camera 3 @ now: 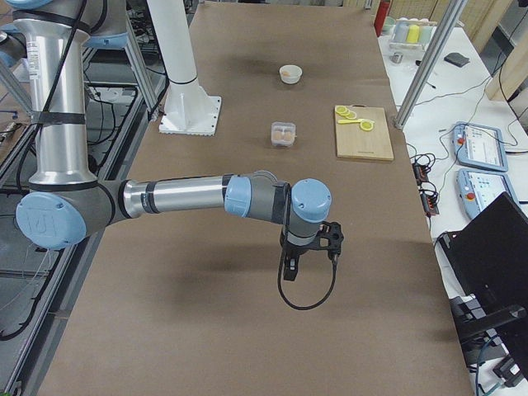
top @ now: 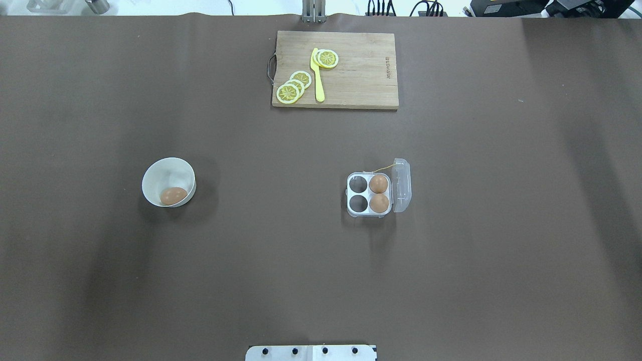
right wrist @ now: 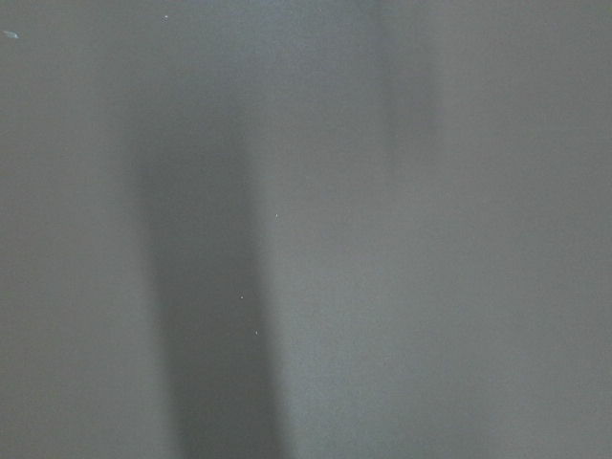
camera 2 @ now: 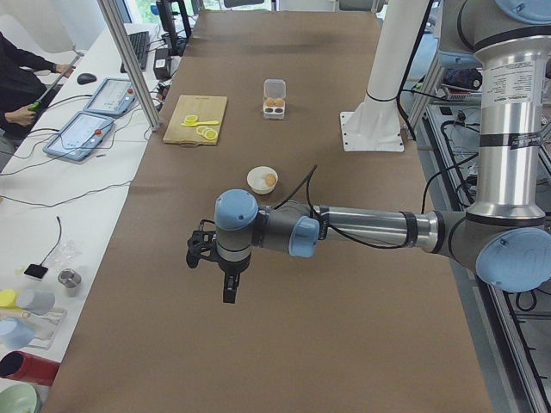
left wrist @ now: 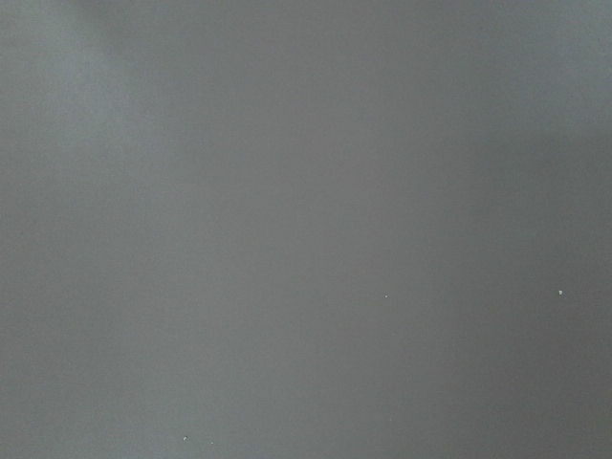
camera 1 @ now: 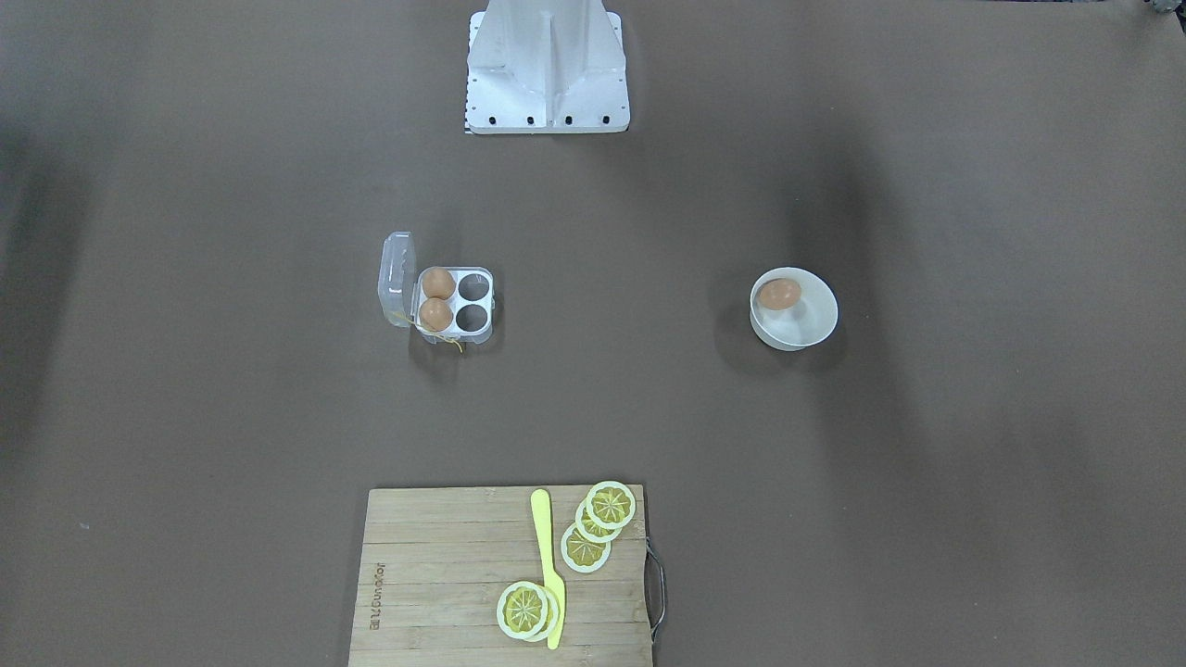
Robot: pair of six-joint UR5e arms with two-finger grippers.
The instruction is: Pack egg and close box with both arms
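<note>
A brown egg point(camera 1: 779, 294) lies in a round white bowl point(camera 1: 819, 331) on the robot's left half of the table; it also shows in the overhead view point(top: 173, 195). The clear four-cell box point(camera 1: 456, 301) stands open on the right half point(top: 368, 194), its lid point(top: 402, 184) swung outward. Two brown eggs point(top: 378, 193) fill its outer cells; the two inner cells point(top: 358, 193) are empty. My left gripper point(camera 2: 231, 291) hangs above bare table, far from the bowl. My right gripper point(camera 3: 289, 268) hangs above bare table, far from the box. I cannot tell whether either is open or shut. Both wrist views show only brown table.
A wooden cutting board point(top: 361, 75) with lemon slices point(top: 294, 85) and a yellow knife point(top: 317, 75) lies at the table's far edge. The white robot base point(camera 1: 547, 69) stands at the near edge. A side desk with tablets point(camera 2: 86, 129) and a person runs along the far side.
</note>
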